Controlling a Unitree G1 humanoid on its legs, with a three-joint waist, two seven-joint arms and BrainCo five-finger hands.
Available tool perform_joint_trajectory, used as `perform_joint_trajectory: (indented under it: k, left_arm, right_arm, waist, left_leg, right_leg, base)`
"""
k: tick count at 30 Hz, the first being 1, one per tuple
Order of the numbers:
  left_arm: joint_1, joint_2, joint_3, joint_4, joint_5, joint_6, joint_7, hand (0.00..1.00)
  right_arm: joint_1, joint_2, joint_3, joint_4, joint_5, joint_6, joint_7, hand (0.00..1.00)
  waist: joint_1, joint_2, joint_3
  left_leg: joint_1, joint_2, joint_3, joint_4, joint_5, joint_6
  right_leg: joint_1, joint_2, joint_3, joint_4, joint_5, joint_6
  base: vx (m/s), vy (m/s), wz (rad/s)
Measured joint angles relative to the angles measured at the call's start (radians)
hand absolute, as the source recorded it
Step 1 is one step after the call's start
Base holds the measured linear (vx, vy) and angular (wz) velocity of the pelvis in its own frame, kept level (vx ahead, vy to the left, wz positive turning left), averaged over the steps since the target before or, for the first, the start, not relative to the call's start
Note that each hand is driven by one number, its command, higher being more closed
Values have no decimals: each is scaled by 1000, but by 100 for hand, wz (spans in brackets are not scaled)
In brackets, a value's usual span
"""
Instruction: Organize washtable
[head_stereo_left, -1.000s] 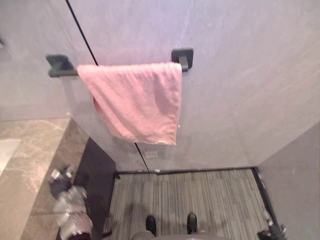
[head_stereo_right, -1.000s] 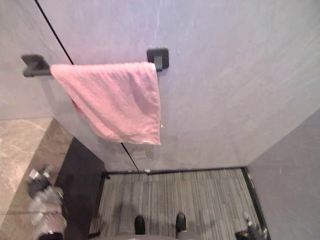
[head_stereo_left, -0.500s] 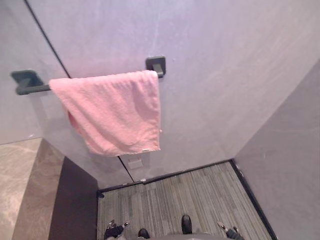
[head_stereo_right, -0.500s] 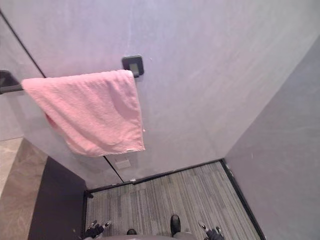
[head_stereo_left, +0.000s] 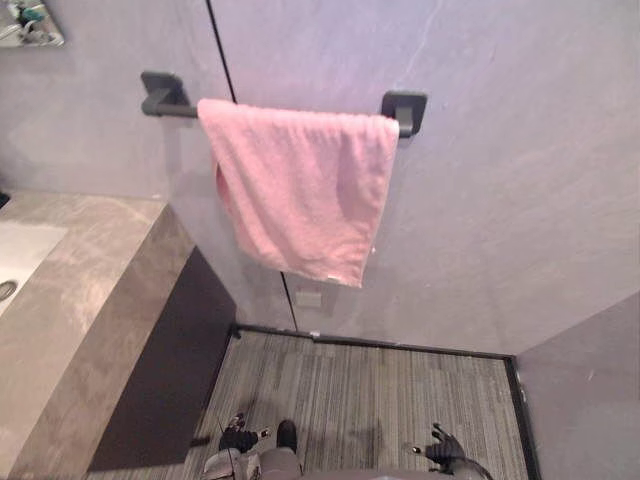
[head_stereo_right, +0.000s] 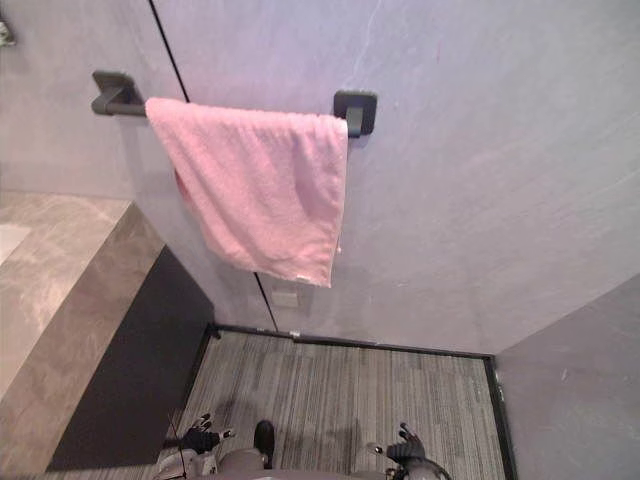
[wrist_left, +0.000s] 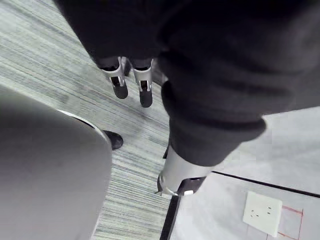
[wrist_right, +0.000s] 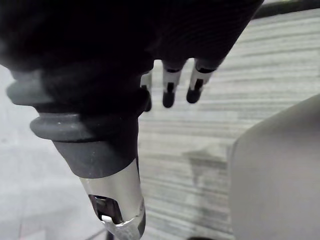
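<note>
Our left robot hand (head_stereo_left: 236, 440) hangs low at 7 o'clock and our right robot hand (head_stereo_left: 440, 453) at 5 o'clock, both arms down at our sides over the grey striped floor (head_stereo_left: 370, 380). In the wrist views each hand points down at the floor: the left fingers (wrist_left: 119, 87) are straight and loose, and the right fingers (wrist_right: 169, 92) are the same, so both hands are released and empty. The grey-brown stone surface (head_stereo_left: 90, 260) of the washtable lies at 9 o'clock, well apart from both hands. At 12 o'clock a pink terry towel (head_stereo_left: 305, 185) is draped over a dark grey wall-mounted towel bar (head_stereo_left: 170, 105), covering the bar's right part. A white wall socket (head_stereo_left: 308, 298) sits just below the towel's lower edge.
</note>
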Motion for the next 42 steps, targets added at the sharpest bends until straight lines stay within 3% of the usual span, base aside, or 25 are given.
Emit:
perform_joint_trajectory:
  k: [2,5,7,8,9,10,11,12,13,14,15,18,19,21,22,23,24,25,29,30,34,36,38,39,42]
  left_arm:
    - [0,0,3,1,-43,1,2,0]
    - [3,-19,39,1,-68,0,1,0]
    - [3,-7,60,-2,-73,-1,-2,0]
    - [1,-9,73,-4,-80,-1,-2,0]
    - [1,-14,87,-8,-96,-2,-1,0]
    - [1,-20,98,-8,-97,-1,-1,0]
    - [2,-30,103,-6,-97,0,-1,0]
    - [6,-32,98,-2,-96,0,-2,0]
    - [0,-12,96,12,-95,0,-2,0]
    - [-5,-2,118,8,-107,1,-6,0]
    - [10,30,139,9,-109,2,1,0]
    - [31,36,151,47,-104,6,1,0]
    - [38,28,148,67,-101,7,-1,0]
    - [45,34,147,63,-96,4,1,0]
    - [45,55,151,72,-97,5,0,0]
    - [44,46,145,90,-96,15,-4,0]
    - [57,37,140,91,-97,17,-3,0]
    - [62,27,137,93,-97,23,-2,0]
    - [57,69,23,99,-92,27,-5,0]
    - [56,75,17,100,-91,27,-6,0]
    - [58,91,-6,108,-61,17,-1,0]
    - [58,92,1,109,-54,4,3,0]
    - [61,88,28,110,-47,1,18,0]
    - [75,81,59,110,-43,-1,32,0]
    - [114,75,104,112,-17,1,47,0]
  right_arm:
    - [-9,-2,6,0,-2,-4,-6,0]
    - [-24,-21,-3,20,1,-5,-23,0]
    - [-28,-19,-33,34,2,1,-26,0]
    - [-25,-22,-48,35,2,2,-28,0]
    - [-9,-29,-71,34,5,3,-28,0]
    - [-8,-32,-73,28,-5,3,-21,0]
    - [-8,-40,-71,21,-18,1,-15,0]
    - [-10,-49,-66,11,-37,-7,-5,0]
    - [-18,-29,-57,26,-50,-12,6,0]
    - [-29,-19,-65,40,-66,-12,9,0]
    - [-23,-14,-78,39,-73,-13,22,0]
    - [-20,-8,-98,26,-38,-15,30,0]
    - [-16,-23,-134,22,6,-20,41,0]
    - [-17,-24,-134,46,39,-20,48,0]
    - [-9,-21,-136,80,63,-20,48,0]
    - [-6,-32,-184,100,91,-20,46,0]
    - [-6,-36,-204,107,103,-19,43,0]
    - [-2,-45,-224,125,126,-19,43,0]
    - [6,-39,-233,142,170,-23,40,0]
    - [9,-38,-233,141,176,-25,40,0]
    - [35,-15,-230,134,243,-27,19,0]
    - [43,-2,-231,116,246,-27,5,0]
    - [52,3,-234,96,246,-25,-8,0]
    - [64,7,-240,78,246,-25,-15,0]
    - [74,15,-257,61,246,-25,-24,0]
  waist:
    - [2,19,28]
    - [-5,36,47]
    - [-24,3,61]
    - [-27,4,67]
    - [-25,2,67]
    - [-24,9,67]
    - [-26,22,68]
    - [-31,61,72]
    - [-70,-6,61]
    - [-71,-16,68]
    - [-61,-31,74]
    - [-90,-15,67]
    - [-111,23,51]
    - [-129,-2,44]
    - [-159,-40,15]
    - [-159,-5,18]
    - [-161,5,15]
    - [-167,25,11]
    - [-195,4,2]
    - [-194,10,5]
    - [-191,-17,13]
    - [-190,-25,14]
    - [-189,-28,18]
    - [-188,-24,19]
    - [-185,-24,18]
  left_leg:
    - [2,24,-71,15,16,-25]
    - [-12,59,-88,-14,3,-29]
    - [-22,58,-31,-17,-14,-16]
    - [-41,58,-16,42,-18,-11]
    - [-73,49,6,202,-41,24]
    - [-85,54,40,348,-118,85]
    - [-84,66,66,364,-138,89]
    - [-83,35,51,272,-119,58]
    - [-48,-26,14,104,-41,50]
    - [-58,-11,75,214,-105,121]
    - [-20,94,183,489,-219,95]
    - [67,227,222,614,-237,75]
    - [121,276,242,536,-154,36]
    - [130,170,245,385,-148,13]
    - [162,106,204,233,-148,4]
    - [169,152,228,297,-180,10]
    - [192,170,232,270,-171,-3]
    - [248,141,208,139,-159,-63]
    - [269,40,233,-75,-161,-65]
    - [279,31,239,-100,-161,-65]
    - [324,-34,257,-146,-159,-63]
    - [328,-57,261,-164,-146,-43]
    - [325,-64,254,-184,-132,-22]
    - [320,-54,232,-186,-133,-7]
    - [312,-25,206,-156,-131,10]
  right_leg:
    - [52,39,-61,-11,10,-21]
    - [74,70,-156,-18,20,-47]
    - [67,29,-235,-29,31,-69]
    - [63,15,-260,-22,32,-70]
    - [44,-12,-295,4,31,-71]
    - [34,-30,-322,35,27,-70]
    - [30,-23,-341,53,23,-65]
    - [4,2,-325,70,-14,-87]
    - [-3,-16,-293,-10,23,-108]
    - [8,-40,-335,-25,60,-81]
    - [31,-73,-386,-13,72,-73]
    - [31,-112,-451,22,73,-70]
    - [18,-138,-476,44,77,-41]
    - [-24,-134,-427,39,46,2]
    - [-14,-124,-427,-59,87,-58]
    - [1,-127,-473,-81,135,-43]
    - [-5,-131,-485,-75,138,-37]
    - [-22,-152,-507,-57,146,-22]
    - [-63,-237,-547,-61,202,37]
    - [-67,-241,-547,-62,213,36]
    - [-54,-292,-506,-72,266,49]
    - [-55,-303,-495,-86,286,49]
    - [-57,-296,-472,-90,305,36]
    - [-58,-275,-386,-80,318,19]
    - [-90,-222,-205,3,312,20]
  base:
    - [-203,-146,71]
    - [-257,-135,76]
    - [-152,-3,106]
    - [-157,62,113]
    - [-156,62,87]
    - [-136,73,78]
    - [-119,39,90]
    - [-185,4,167]
    - [-165,-2,188]
    - [-189,6,194]
    - [-93,31,106]
    - [-165,200,91]
    - [-124,302,118]
    - [-103,92,138]
    - [-92,-74,168]
    - [-69,0,135]
    - [-45,246,85]
    - [-61,390,73]
    - [-114,423,50]
    - [-94,256,5]
    - [-130,126,-11]
    - [-143,63,0]
    - [-134,18,21]
    - [-97,-2,35]
    - [-21,-36,31]
